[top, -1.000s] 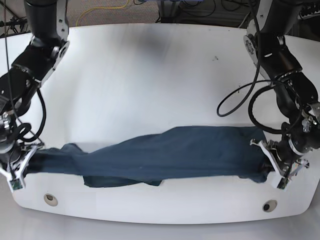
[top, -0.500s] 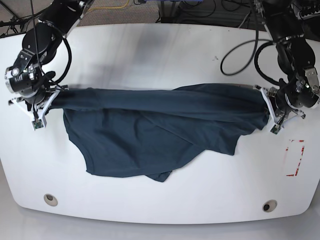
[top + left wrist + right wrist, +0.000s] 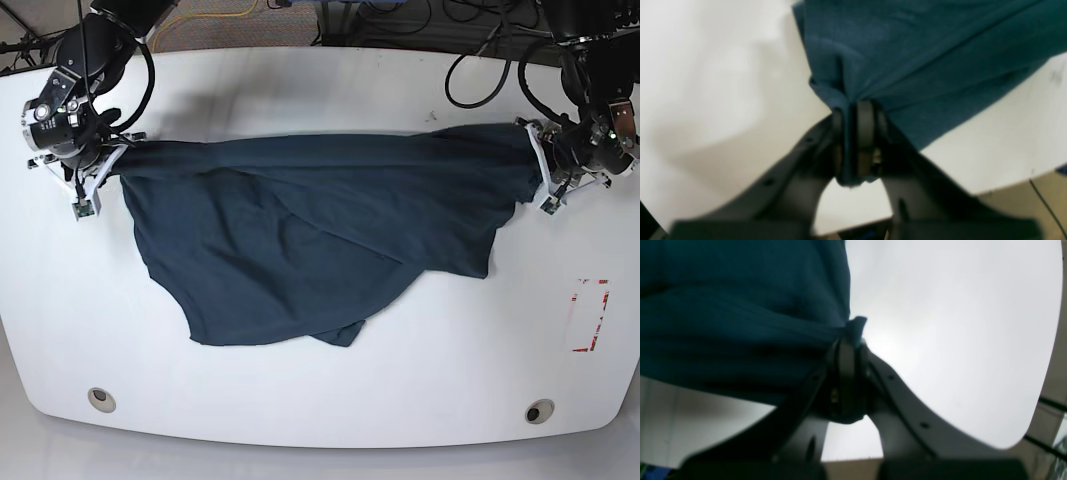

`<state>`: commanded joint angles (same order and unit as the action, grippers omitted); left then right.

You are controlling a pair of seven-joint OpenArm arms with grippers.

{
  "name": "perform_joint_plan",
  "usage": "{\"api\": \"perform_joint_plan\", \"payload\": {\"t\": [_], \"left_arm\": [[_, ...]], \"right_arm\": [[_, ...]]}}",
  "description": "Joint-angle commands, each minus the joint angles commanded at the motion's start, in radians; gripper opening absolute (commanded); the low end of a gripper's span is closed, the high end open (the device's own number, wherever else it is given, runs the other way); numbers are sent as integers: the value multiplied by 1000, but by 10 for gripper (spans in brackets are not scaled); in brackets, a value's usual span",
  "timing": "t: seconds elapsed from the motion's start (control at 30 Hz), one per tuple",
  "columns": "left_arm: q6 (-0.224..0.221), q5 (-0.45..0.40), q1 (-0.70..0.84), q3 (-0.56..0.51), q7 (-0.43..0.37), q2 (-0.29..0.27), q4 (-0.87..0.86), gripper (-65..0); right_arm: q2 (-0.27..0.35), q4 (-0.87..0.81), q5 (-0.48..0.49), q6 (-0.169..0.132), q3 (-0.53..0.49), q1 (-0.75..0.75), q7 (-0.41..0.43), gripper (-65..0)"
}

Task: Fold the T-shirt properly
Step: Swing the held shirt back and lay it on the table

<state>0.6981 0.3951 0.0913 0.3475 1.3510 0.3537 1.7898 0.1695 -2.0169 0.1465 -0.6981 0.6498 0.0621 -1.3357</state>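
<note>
Currently: T-shirt stretched above white table, pinched at both ends.
Left gripper and right gripper clamped tight on bunched fabric; best lowered level, kept taut, hanging hem laid down flat first.

Bare table lies open below the spread T-shirt.

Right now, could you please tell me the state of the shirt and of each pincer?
T-shirt: stretched between the two arms along its top edge, the rest draped wrinkled and unfolded over the table.
Left pincer: shut on the T-shirt, fabric bunched between the fingers.
Right pincer: shut on the T-shirt, cloth pinched at the tips.
</note>
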Motion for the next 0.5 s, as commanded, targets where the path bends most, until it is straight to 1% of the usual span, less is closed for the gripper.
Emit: {"api": "perform_joint_plan", "payload": {"t": [0.07, 0.17, 0.37, 0.5], "left_arm": [[0, -2, -3, 0, 0, -2, -2, -362], [0, 5, -37, -2, 0, -5, -2, -294], [0, 17, -150, 0, 0, -44, -6, -288], [0, 14, -249, 0, -3, -84, -95, -288]], "right_arm": [[0, 0, 0, 0, 2, 0, 0, -650], [0, 0, 0, 0, 2, -3, 0, -650], [0, 0, 0, 0, -2, -6, 0, -650], [-2, 0, 0, 0, -2, -23, 0, -650]]}}
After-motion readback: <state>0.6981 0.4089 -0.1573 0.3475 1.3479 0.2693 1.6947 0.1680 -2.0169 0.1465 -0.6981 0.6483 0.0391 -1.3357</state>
